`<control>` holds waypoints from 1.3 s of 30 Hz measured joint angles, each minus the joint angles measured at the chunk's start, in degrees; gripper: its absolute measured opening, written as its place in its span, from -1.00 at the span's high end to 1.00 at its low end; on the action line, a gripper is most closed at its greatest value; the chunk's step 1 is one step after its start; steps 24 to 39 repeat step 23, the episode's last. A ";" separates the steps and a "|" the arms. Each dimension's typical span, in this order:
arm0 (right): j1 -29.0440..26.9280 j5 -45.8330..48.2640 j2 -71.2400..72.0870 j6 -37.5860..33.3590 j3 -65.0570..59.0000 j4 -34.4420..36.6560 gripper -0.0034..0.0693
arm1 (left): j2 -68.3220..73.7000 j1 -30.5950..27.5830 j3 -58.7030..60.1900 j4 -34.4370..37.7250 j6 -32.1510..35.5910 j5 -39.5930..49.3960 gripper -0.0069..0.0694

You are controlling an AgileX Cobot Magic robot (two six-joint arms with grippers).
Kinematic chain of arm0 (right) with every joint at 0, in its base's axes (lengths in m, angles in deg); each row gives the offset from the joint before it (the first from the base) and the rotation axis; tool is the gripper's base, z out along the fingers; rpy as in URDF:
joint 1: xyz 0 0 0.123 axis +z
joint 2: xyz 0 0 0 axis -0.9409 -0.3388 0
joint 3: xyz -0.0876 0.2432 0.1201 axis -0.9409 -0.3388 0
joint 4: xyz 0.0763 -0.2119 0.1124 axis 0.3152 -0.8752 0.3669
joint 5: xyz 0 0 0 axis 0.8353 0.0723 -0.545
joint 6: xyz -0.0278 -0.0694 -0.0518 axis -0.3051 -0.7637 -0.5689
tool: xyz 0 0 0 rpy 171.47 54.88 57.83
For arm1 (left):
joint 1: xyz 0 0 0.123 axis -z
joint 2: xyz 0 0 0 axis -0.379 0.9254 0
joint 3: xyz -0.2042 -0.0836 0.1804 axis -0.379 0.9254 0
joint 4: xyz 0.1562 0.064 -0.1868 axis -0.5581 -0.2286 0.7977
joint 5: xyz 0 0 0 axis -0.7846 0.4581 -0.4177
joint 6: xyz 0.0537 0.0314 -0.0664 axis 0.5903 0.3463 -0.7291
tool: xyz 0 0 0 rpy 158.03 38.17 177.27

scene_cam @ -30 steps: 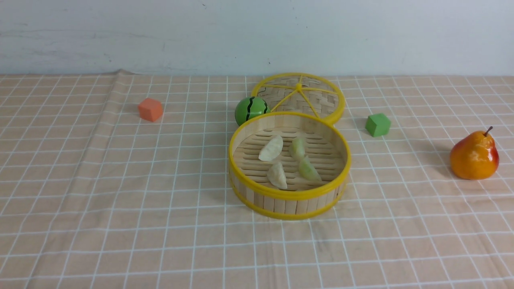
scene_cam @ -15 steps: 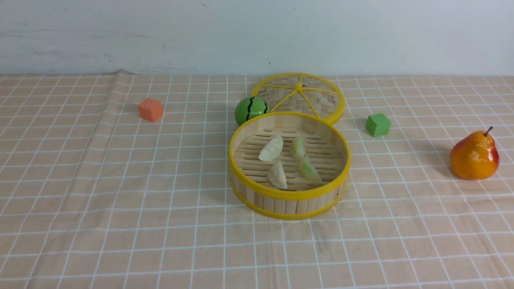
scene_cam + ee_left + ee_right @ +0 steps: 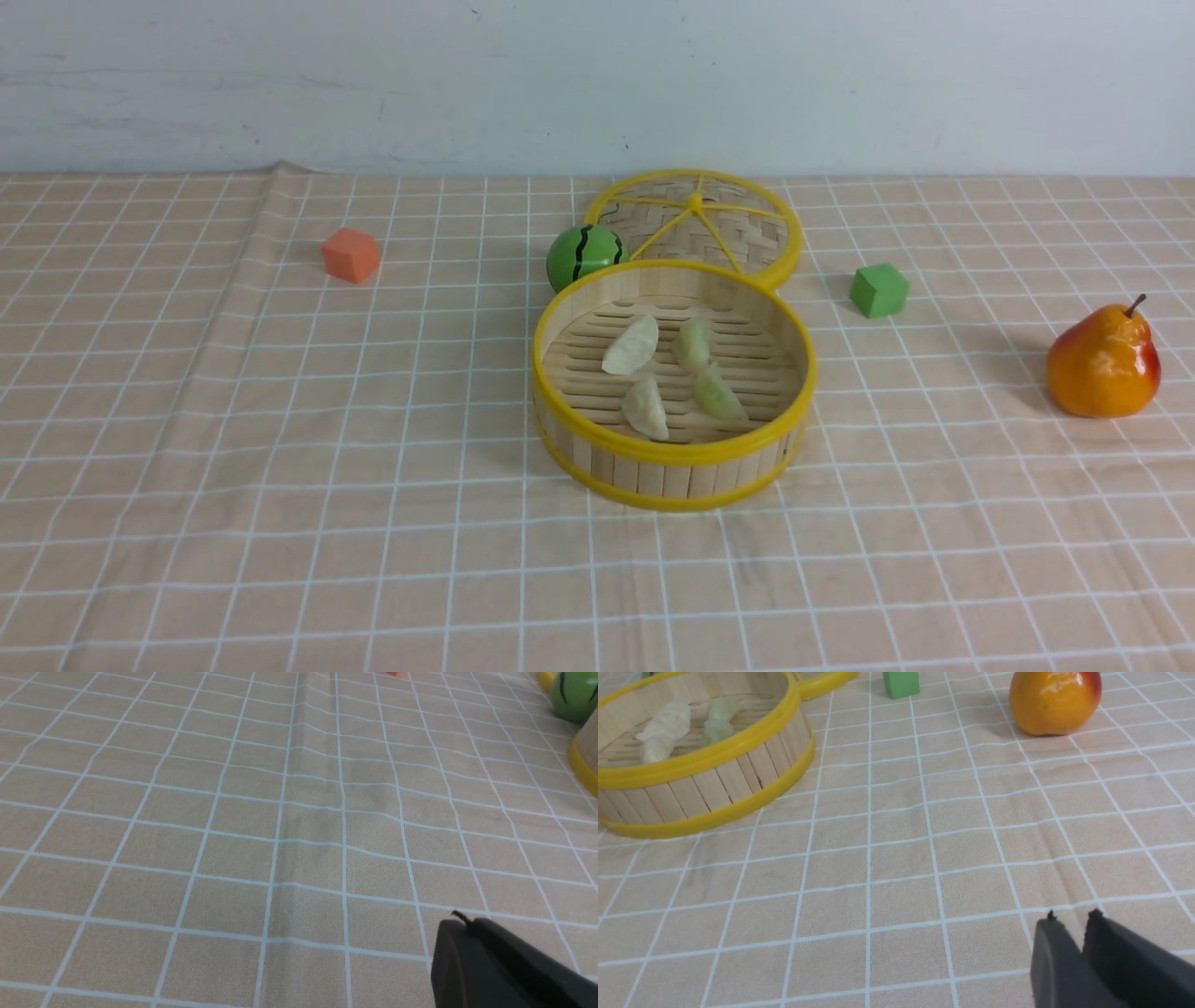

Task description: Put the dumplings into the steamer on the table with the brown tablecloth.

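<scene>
- Dumplings [image 3: 630, 345] stay put in the steamer [image 3: 674, 476] (same spots as before).
- Left gripper [image 3: 462, 919], closed, and right gripper [image 3: 1073, 919], slightly open, point over the surface [image 3: 373, 560].

Pale, plain wall [image 3: 597, 84] behind, faint thin lines (scuffs or cracks, unclear) across it

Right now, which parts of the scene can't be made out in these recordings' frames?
- Lid's near edge: front view, behind the steamer.
- Striped green ball's lower part: front view, behind the steamer.
- Pear's top: right wrist view, cut by the frame edge.
- Most of the orange cube: left wrist view, cut by the frame edge.
</scene>
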 joint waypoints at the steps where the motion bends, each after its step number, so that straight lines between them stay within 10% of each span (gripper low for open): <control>1: 0.00 0.00 0.00 0.00 0.00 0.00 0.63 | 0.00 0.00 0.00 0.00 0.00 0.00 0.85; 39: 0.00 0.00 0.00 0.00 0.00 0.00 0.55 | 0.00 0.00 0.00 0.00 0.00 0.00 0.85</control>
